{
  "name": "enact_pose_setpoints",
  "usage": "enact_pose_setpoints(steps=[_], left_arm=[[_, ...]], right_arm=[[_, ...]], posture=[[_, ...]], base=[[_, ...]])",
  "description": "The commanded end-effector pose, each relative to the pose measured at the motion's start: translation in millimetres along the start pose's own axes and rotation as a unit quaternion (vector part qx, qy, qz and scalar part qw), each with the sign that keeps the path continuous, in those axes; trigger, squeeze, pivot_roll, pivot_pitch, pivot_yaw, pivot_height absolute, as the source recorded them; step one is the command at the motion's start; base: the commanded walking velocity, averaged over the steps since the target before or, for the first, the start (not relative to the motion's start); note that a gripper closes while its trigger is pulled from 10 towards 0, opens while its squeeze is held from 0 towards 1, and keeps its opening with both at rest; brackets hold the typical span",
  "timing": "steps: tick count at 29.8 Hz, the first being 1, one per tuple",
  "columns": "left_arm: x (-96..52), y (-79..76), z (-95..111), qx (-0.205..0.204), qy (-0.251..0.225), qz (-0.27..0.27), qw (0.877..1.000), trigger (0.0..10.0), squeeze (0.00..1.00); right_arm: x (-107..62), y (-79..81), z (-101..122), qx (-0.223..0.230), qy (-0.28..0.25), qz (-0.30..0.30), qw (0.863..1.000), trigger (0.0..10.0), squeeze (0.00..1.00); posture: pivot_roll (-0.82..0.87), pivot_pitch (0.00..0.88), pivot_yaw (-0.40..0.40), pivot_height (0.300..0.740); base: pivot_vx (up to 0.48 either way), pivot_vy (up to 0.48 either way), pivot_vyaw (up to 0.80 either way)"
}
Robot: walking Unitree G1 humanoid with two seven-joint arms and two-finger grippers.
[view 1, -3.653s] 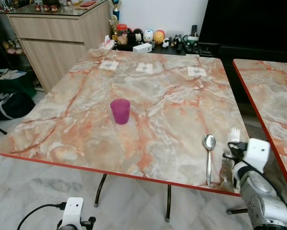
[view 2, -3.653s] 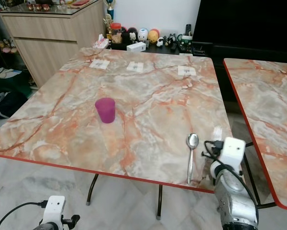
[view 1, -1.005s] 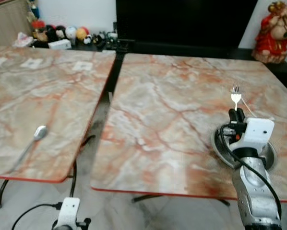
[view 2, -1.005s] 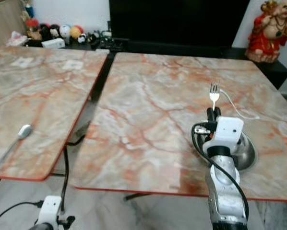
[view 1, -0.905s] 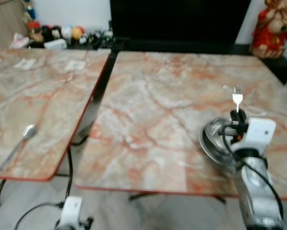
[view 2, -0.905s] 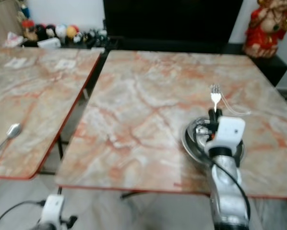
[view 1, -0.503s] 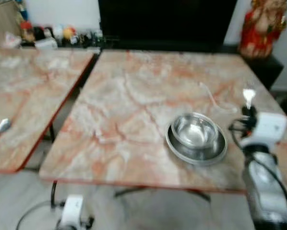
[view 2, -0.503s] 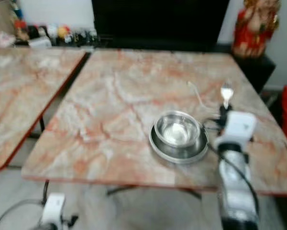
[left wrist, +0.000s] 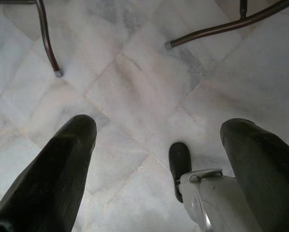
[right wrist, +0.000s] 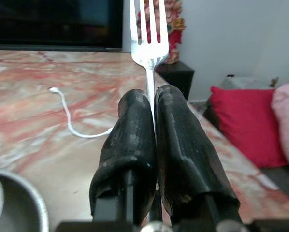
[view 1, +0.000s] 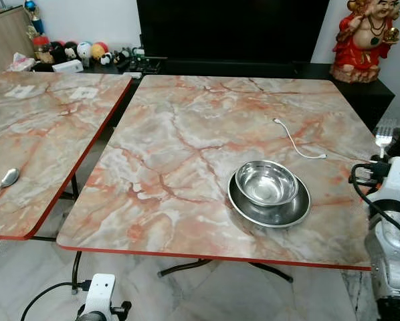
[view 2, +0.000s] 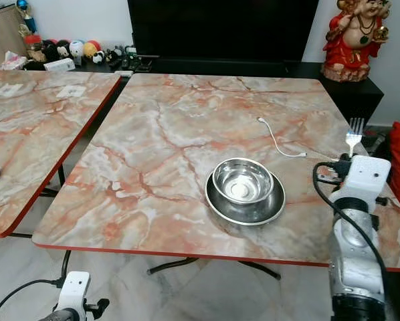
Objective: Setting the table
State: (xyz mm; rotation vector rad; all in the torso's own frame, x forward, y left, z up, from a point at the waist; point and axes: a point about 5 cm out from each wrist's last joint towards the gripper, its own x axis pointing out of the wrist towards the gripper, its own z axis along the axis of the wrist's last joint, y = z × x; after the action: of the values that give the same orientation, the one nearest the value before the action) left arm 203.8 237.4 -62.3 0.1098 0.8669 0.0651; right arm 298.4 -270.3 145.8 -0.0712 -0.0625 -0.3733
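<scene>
My right gripper [right wrist: 151, 96] is shut on the handle of a silver fork [right wrist: 148, 34], which points forward, about level, with its tines away from the gripper. The fork [view 2: 352, 137] is at the right edge of the marble table [view 1: 186, 134], just right of a steel bowl [view 1: 265, 182] that sits in a steel plate [view 1: 300, 207]. A spoon [view 1: 6, 179] lies on the neighbouring table at the far left. My left gripper [left wrist: 159, 130] hangs open over the tiled floor, holding nothing.
A white cable [view 1: 295, 142] lies on the table behind the bowl. A red statue [view 1: 368, 33] and a black TV stand at the back. A red cushion [right wrist: 241, 121] is off to the right. A narrow gap separates the two tables.
The view has swung right from the first table to this one and sharpened. The bowl and plate now sit mid-view. The fork stays shut in my right gripper, now at the table's right edge.
</scene>
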Motion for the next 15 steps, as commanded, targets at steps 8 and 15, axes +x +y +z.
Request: enact_pose_setpoints(steps=[8,15], left_arm=[[-0.1,0.0,-2.9,0.004,0.012,0.004,1.0,10.0,0.0],[-0.1,-1.2,-2.9,-0.005,0.01,-0.001,1.0,10.0,0.0]], right_arm=[[-1.7,5.6,1.5,0.015,-0.001,0.003,1.0,10.0,0.0],[0.9,4.8,-0.2,0.021,0.012,0.001,1.0,10.0,0.0]], posture=[[0.03,0.0,-0.011,0.74],[0.03,0.0,-0.014,0.74]], base=[[0.0,0.36,0.0],[0.0,0.0,-0.41]])
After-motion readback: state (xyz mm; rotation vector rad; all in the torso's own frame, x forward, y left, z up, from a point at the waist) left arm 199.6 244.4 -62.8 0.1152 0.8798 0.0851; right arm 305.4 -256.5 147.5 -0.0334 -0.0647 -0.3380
